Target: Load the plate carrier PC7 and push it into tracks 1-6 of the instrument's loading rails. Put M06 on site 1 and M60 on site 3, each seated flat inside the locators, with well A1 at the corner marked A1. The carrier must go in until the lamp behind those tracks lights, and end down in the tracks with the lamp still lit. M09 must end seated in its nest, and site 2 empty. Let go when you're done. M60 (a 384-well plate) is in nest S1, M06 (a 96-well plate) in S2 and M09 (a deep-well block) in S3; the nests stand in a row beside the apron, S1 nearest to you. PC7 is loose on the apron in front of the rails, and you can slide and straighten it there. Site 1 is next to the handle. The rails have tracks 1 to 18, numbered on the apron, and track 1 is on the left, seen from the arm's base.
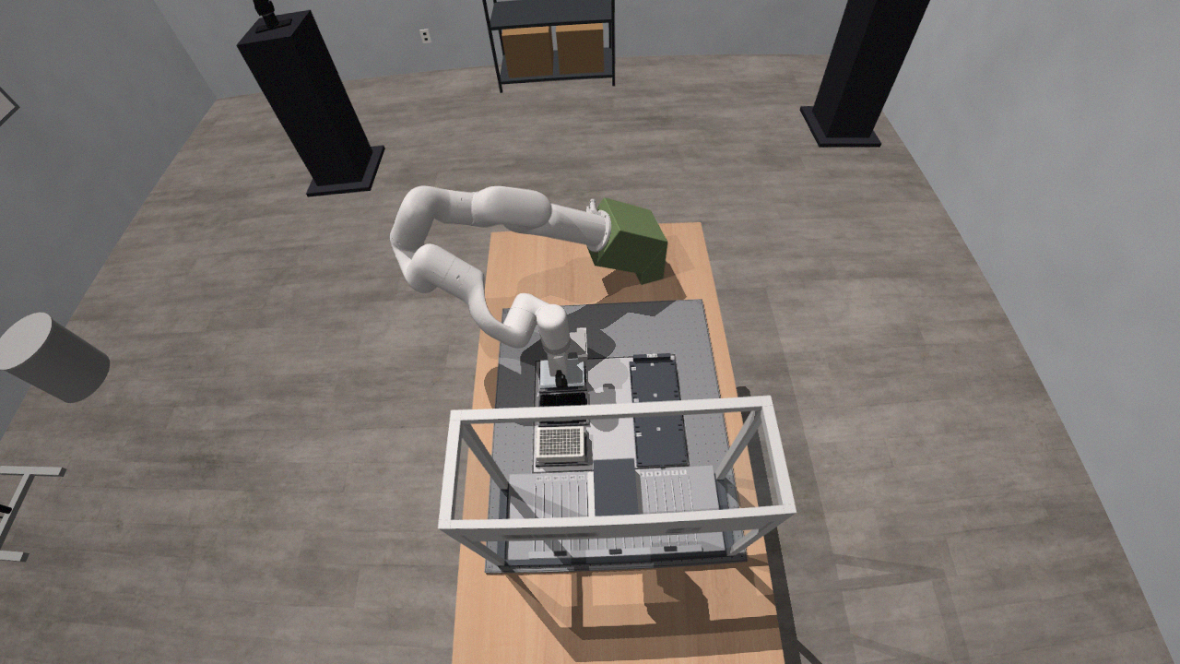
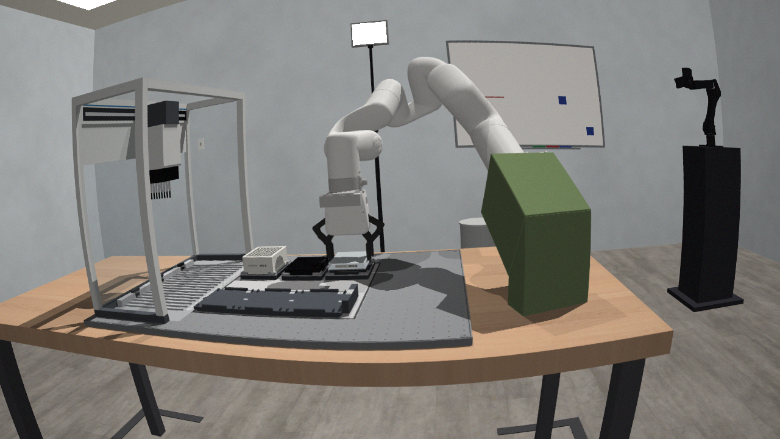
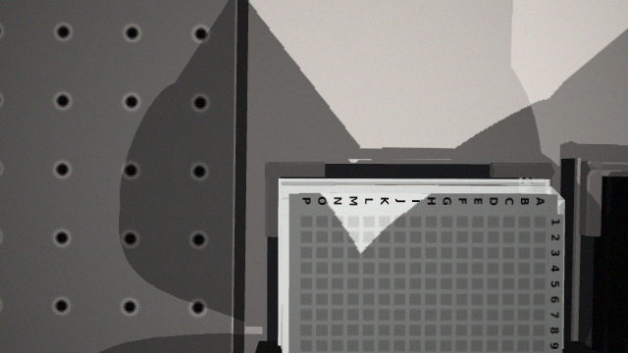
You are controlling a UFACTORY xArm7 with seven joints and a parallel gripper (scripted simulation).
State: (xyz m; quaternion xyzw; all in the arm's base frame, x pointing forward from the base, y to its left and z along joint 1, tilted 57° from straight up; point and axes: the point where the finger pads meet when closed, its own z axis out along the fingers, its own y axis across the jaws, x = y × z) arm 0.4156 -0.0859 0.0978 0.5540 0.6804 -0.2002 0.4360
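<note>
On the wooden table (image 2: 572, 327) I see the grey perforated deck plate (image 2: 414, 316) with the white-framed instrument (image 2: 144, 180) at its left end, in a grey-walled room with a whiteboard (image 2: 523, 76), black pedestals and a shelf unit (image 1: 497, 49). My arm (image 2: 381, 109) arches over from its green base housing (image 2: 540, 229) and drops the wrist straight down over the nearest nest. The gripper (image 2: 348, 248) stands nearly full width, its black fingers (image 2: 328, 240) clamped on the sides of M60 (image 3: 422, 275), which sits at nest S1. On the wrist view I read the plate's column letters A to P and row numbers 1 to 9. M09 (image 2: 264, 259) stands in the far nest, and PC7 (image 2: 275, 300) lies loose on the apron.
</note>
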